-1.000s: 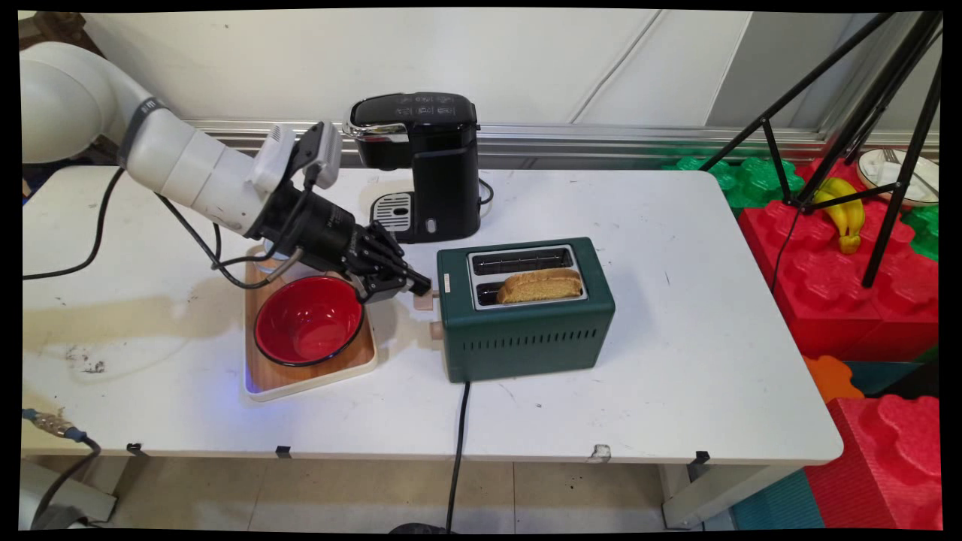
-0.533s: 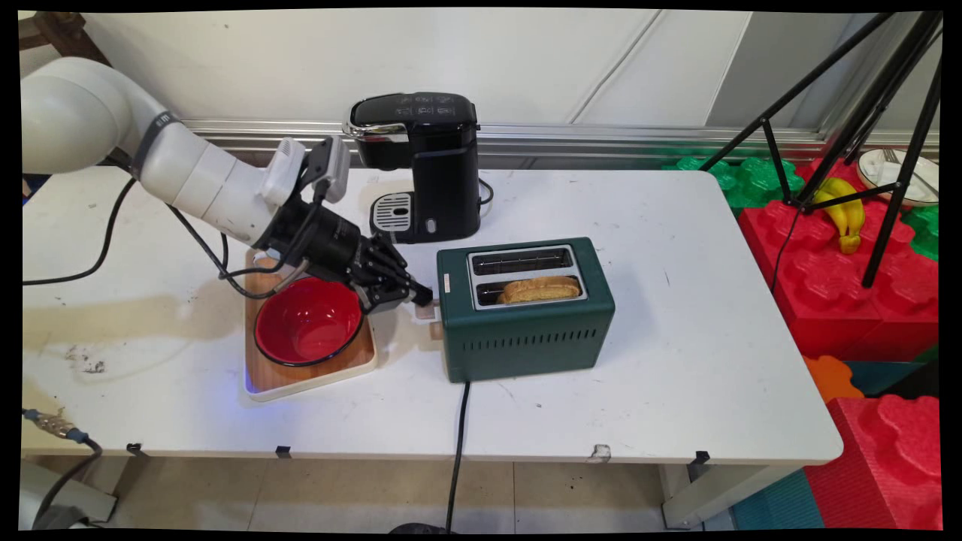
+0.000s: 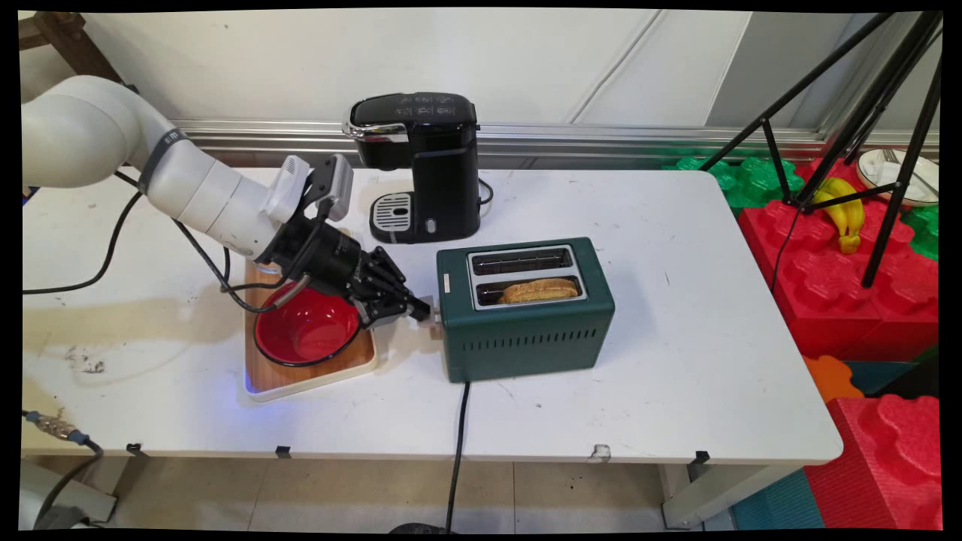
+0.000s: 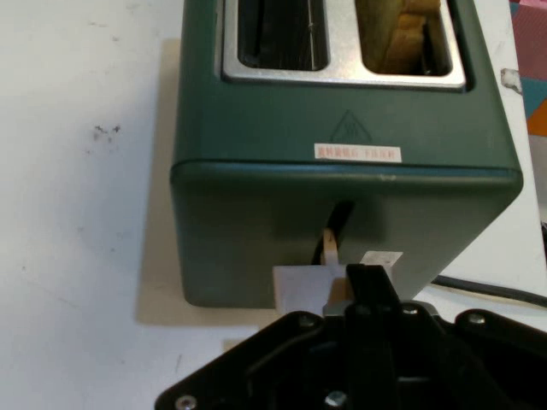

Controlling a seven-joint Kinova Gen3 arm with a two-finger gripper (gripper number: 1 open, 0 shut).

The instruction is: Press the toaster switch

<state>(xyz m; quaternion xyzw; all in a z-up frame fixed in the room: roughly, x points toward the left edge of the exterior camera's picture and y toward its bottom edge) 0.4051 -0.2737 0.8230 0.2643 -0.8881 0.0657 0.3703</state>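
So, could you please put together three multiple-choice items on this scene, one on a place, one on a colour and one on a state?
1. Where is the red bowl?
A. On the wooden tray
B. On top of the toaster
C. Under the coffee machine's spout

2. What colour is the toaster?
A. Silver
B. Dark green
C. Red

3. How does the bread slice sit?
A. Flat on the table
B. Standing tall out of the far slot
C. Low in the near slot, its top edge showing

Answers:
1. A: the bowl rests on the tray left of the toaster, under the claw.
2. B: its body is dark green with a metal top plate.
3. C: in the main view only its crust shows at the near slot, while the far slot is empty.
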